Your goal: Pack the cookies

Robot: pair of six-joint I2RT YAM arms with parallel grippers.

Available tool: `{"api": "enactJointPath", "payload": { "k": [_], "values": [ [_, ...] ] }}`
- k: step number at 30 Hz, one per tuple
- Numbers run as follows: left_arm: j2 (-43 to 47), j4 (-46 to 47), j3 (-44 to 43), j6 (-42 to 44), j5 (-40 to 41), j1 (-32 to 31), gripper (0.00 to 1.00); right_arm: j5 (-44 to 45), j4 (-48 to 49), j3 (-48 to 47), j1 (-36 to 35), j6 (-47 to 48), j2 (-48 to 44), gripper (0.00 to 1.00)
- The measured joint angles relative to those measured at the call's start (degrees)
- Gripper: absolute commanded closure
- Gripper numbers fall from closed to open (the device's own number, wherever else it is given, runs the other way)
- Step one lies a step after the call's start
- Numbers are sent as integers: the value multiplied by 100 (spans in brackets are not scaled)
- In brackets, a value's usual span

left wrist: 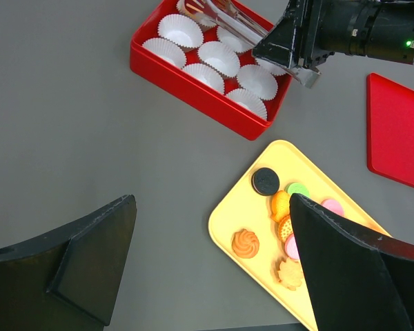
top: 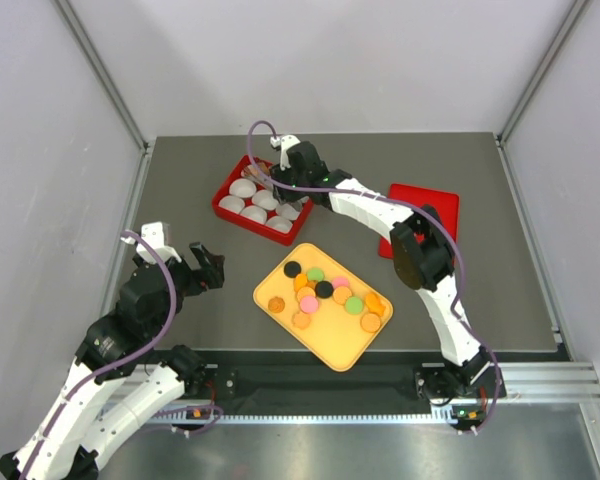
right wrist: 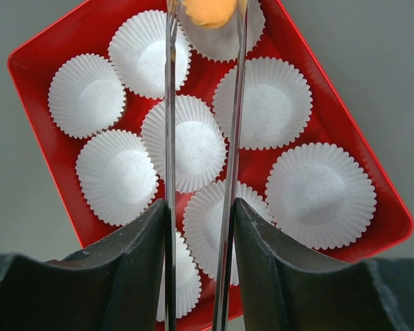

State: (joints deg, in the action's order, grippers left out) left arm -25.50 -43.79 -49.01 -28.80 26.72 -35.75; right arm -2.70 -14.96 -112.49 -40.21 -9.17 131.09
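Note:
Several cookies point(top: 325, 290) in orange, pink, green and black lie on a yellow tray point(top: 335, 360); the left wrist view shows them too point(left wrist: 265, 181). My right gripper point(right wrist: 200, 207) holds metal tongs point(right wrist: 169, 138), reaching over the red box point(top: 227, 192) of white paper cups point(right wrist: 321, 193). An orange cookie point(right wrist: 208, 10) sits between the tong tips, right over a far cup. Whether it rests in the cup I cannot tell. My left gripper point(left wrist: 212, 207) hangs open with nothing in it, above the table just left of the tray.
A flat red lid point(top: 435, 200) lies at the right of the table, partly under the right arm. The right arm point(top: 410, 245) stretches across above the tray's far side. White walls close in the table on three sides.

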Motion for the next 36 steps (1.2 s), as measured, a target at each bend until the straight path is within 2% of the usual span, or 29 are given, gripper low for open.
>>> {"api": "enactJointPath", "payload": {
  "k": [5,13,19,25,30,36],
  "values": [
    [0,-2,0,0,0,0,3,2,0,0,0,9,0,54],
    [0,-2,0,0,22,0,3,2,-26,0,0,7,-48,56],
    [0,-2,0,-2,42,0,3,20,-289,96,0,0,-632,59],
    [9,0,0,-2,70,2,3,55,-490,1233,-9,-116,-2420,60],
    [24,0,17,-2,76,0,3,295,-767,2839,-138,-299,-4413,60],
    [28,-2,28,-2,76,0,3,909,-1718,4607,-1082,-448,-6334,60]
  ]
}}
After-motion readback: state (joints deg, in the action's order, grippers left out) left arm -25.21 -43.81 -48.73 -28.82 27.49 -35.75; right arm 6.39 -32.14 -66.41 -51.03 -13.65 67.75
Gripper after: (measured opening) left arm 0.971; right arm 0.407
